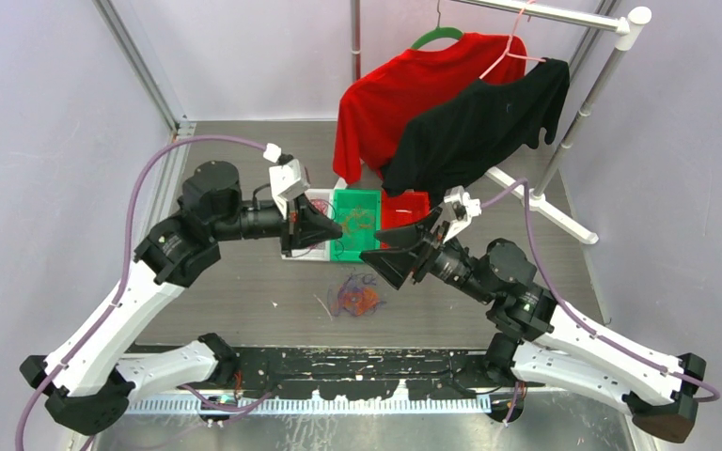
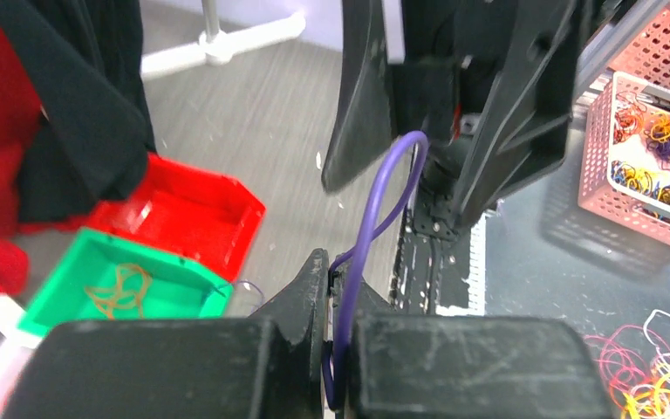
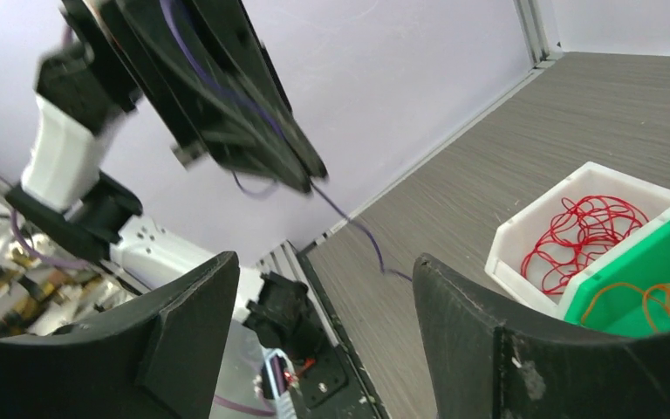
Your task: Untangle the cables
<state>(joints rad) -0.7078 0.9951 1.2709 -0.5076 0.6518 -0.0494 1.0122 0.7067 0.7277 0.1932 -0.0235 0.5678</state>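
Note:
A tangled bundle of thin red, orange and purple cables (image 1: 355, 299) lies on the table in front of the trays. My left gripper (image 1: 337, 228) hangs above the green tray's near edge. It is shut on a single purple cable (image 2: 375, 218), which loops up out of its tips (image 2: 340, 272). The right wrist view shows that cable (image 3: 359, 229) trailing down from the left gripper to the table. My right gripper (image 1: 368, 256) is open and empty (image 3: 324, 262), facing the left gripper, above and behind the bundle.
Behind the grippers stand a white tray (image 3: 523, 218) with red cables (image 3: 589, 231), a green tray (image 2: 153, 266) with orange cables (image 2: 118, 292), and a red tray (image 2: 183, 214). A garment rack with red and black shirts (image 1: 470, 122) stands behind. A pink basket (image 2: 595, 148) sits off the table.

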